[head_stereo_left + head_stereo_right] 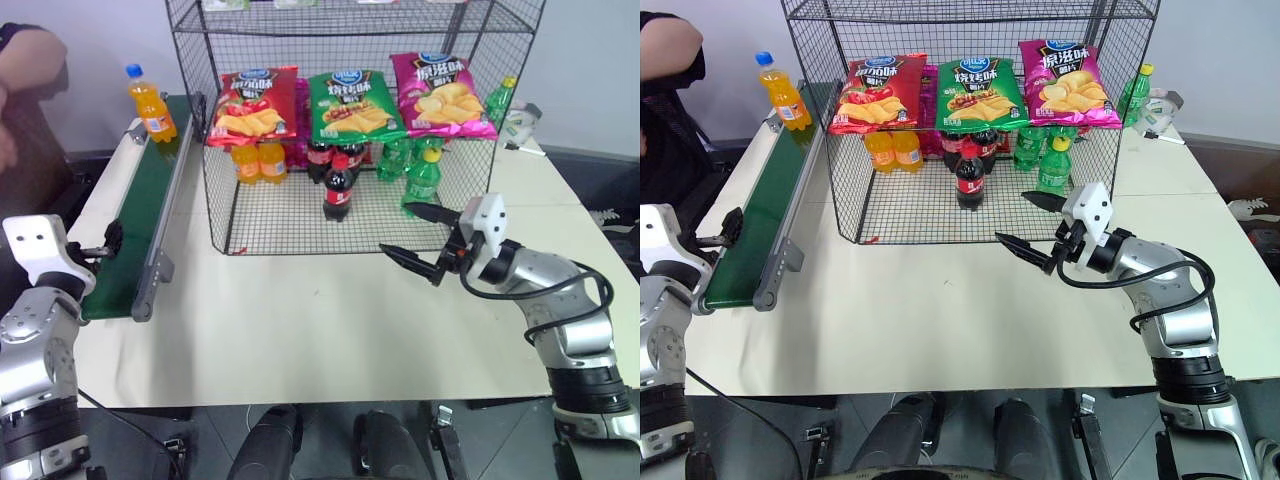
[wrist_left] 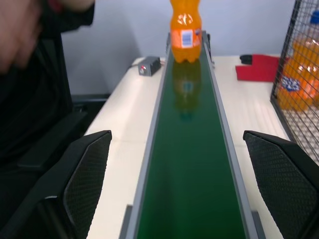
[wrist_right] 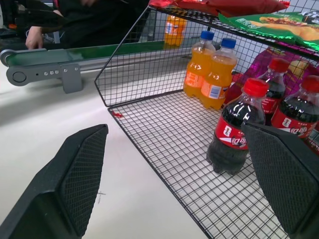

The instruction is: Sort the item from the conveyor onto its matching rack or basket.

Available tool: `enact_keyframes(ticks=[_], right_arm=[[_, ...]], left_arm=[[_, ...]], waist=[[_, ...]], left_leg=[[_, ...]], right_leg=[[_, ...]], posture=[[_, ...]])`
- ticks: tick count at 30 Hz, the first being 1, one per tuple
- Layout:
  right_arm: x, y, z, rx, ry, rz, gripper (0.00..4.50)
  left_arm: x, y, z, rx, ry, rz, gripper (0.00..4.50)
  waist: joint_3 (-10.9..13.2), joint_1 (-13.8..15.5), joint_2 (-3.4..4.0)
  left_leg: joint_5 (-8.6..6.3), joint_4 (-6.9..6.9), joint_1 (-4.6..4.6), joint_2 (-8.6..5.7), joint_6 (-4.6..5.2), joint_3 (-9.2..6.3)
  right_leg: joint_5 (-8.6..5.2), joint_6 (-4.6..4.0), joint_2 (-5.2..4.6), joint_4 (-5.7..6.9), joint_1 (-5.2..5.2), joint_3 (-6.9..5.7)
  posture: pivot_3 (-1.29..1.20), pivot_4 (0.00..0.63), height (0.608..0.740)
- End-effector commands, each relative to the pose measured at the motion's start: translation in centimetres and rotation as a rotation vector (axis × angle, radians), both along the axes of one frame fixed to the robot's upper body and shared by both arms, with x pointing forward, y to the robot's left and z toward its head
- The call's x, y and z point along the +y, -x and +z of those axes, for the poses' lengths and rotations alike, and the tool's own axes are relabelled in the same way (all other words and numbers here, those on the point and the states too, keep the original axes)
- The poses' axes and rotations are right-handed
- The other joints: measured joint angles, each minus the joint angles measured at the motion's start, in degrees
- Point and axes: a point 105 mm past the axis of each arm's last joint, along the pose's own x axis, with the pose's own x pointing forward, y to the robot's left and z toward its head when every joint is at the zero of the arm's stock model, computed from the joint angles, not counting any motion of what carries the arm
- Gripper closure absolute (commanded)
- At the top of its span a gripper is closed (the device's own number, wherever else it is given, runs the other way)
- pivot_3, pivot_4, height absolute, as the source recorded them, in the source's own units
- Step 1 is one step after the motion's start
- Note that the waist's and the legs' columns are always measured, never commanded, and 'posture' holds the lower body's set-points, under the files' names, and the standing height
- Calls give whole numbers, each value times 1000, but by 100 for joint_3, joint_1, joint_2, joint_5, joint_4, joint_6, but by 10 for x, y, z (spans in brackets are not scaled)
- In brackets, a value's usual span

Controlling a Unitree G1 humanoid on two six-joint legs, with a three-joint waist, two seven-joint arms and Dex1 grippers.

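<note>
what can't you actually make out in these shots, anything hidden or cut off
- Orange soda bottle on the conveyor: in the left wrist view the top edge cuts off its cap.
- Back green soda bottles: upper parts hidden behind the crisp bags in the head views.
- Top tier of the rack: its contents are cut off by the top edge.
- Person: partly cut by the left edge; blurred in the left wrist view.
</note>
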Motion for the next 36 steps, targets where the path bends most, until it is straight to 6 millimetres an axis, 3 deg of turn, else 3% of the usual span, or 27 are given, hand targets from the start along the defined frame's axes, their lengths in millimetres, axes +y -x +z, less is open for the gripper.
enact_keyframes(ticks=[1,12,24,36], right_arm=[[5,3,14,-63,-7,22,0],[14,10,12,-52,-15,48,0],[50,33,14,-27,-53,171,0],[50,36,8,-4,-59,177,0]], left_arm=[[-2,-1,8,-39,-33,1,69],[-8,-6,1,-48,-69,-4,69],[-7,-8,-2,-50,-69,-4,69],[-6,-4,-2,-63,-39,-3,69]], waist=[[0,-2,0],[0,-2,0],[0,-4,-1],[-1,-3,-1]], left_leg=[[0,0,0,0,0,0],[0,0,0,0,0,0],[0,0,0,0,0,0],[0,2,1,0,0,-1]], right_leg=[[0,0,0,0,1,0],[1,1,1,1,1,0],[1,2,1,2,-3,0],[1,2,1,2,-6,-2]], posture=[[0,150,740],[0,150,740],[0,150,740],[0,150,740]])
